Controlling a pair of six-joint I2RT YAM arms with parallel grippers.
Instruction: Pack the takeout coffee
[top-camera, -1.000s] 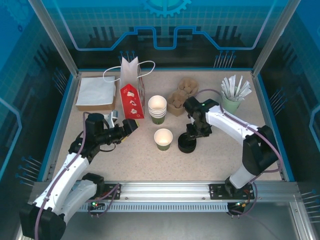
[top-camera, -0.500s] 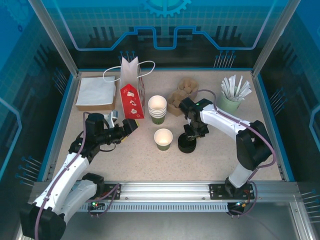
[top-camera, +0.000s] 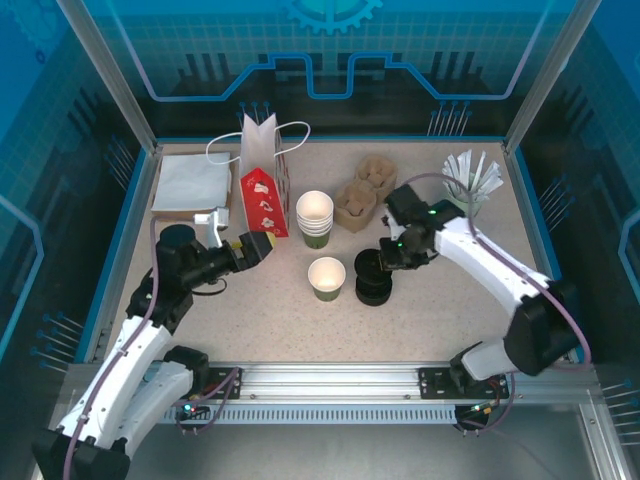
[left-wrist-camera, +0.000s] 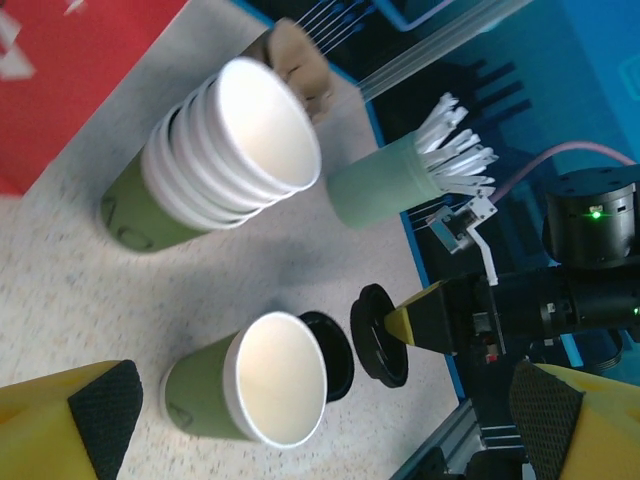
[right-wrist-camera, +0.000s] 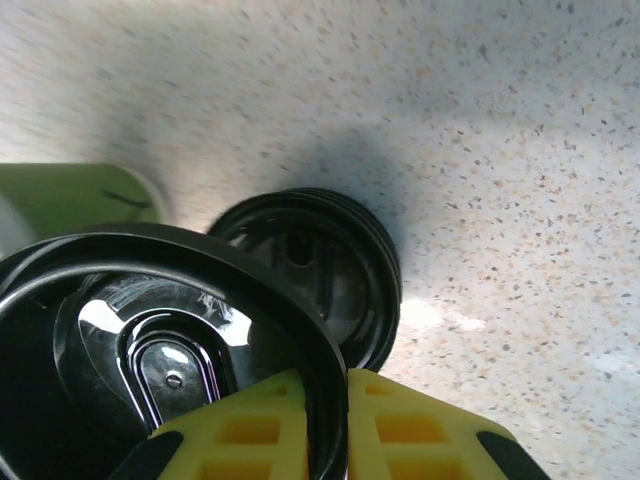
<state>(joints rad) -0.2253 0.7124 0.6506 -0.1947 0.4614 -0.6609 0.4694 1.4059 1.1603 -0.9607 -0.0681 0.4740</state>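
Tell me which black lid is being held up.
The tilted lid pinched at its rim by the right tool; the other lids sit stacked on the table.

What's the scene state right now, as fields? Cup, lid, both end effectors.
cup: small green paper cup, upright, open, no lid
lid: black plastic lid, rim pinched, tilted, beside cup
lid stack: black lids on table, beside cup
right end effector: shut on lid
left end effector: open, empty, near red carton
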